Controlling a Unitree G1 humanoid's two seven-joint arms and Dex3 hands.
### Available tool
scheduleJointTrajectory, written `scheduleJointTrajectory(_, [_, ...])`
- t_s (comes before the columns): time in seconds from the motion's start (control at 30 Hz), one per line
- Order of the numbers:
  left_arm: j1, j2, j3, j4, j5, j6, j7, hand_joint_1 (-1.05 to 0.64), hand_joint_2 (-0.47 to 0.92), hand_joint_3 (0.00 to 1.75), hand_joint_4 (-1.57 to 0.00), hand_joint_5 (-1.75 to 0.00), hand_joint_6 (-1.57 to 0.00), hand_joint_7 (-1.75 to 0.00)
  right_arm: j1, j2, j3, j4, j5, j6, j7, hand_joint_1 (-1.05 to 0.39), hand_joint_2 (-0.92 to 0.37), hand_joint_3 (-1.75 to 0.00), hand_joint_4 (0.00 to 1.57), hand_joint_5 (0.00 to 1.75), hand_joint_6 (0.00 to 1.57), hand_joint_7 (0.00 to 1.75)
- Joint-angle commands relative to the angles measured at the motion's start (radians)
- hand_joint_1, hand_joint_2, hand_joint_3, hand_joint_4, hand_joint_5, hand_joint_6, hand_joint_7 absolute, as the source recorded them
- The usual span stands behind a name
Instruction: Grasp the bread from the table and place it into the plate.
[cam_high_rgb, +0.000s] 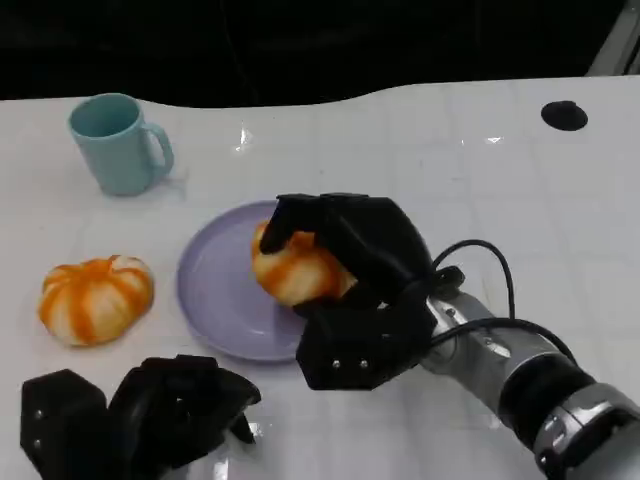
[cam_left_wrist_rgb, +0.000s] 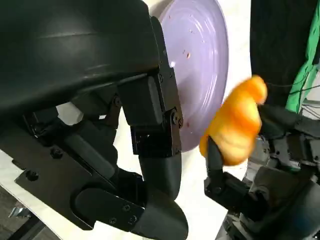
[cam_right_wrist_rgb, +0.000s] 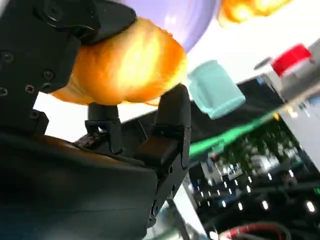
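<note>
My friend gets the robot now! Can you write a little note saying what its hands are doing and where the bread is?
Right hand: holds one round orange-striped bread roll over the round lilac plate; whether the roll touches the plate is unclear.
Left hand: near the table's front edge, fingers curled, holding nothing.
Second orange-striped bread roll: on the white table, beside the plate, untouched.
Done: first roll grasped and carried to the plate.
Left: release it there.

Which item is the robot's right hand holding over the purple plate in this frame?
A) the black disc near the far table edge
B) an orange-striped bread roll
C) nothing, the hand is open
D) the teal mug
B: the right hand grips an orange-striped bread roll above the purple plate, while the teal mug stands apart on the table.
</note>
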Motion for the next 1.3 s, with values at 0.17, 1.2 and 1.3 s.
scheduleJointTrajectory(0.17, [0.012, 0.009, -0.003, 0.011, 0.001, -0.01, -0.001, -1.05, 0.54, 0.39, -0.92, -1.47, -1.56, -0.29, -0.02, -0.029, 0.038, -0.043, -0.011, 0.062, 0.163, -0.71, -0.92, -0.19, 0.0, 0.17, 0.16, 0.01])
scheduleJointTrajectory(1.2, [0.015, 0.003, -0.003, -0.002, -0.002, 0.0, 0.007, -1.05, 0.47, 0.54, -0.89, -1.48, -1.57, -0.26, 0.339, -0.271, -0.05, -0.577, 0.04, -0.074, 0.197, -0.5, -0.92, -0.06, 0.31, 0.3, 0.38, 0.13])
scheduleJointTrajectory(1.3, [0.014, 0.004, -0.004, 0.0, 0.002, -0.002, 0.008, -1.05, 0.45, 0.58, -0.9, -1.47, -1.57, -0.26, 0.38, -0.268, -0.08, -0.604, 0.074, -0.112, 0.181, -0.41, -0.91, -0.02, 0.38, 0.64, 0.55, 0.16])
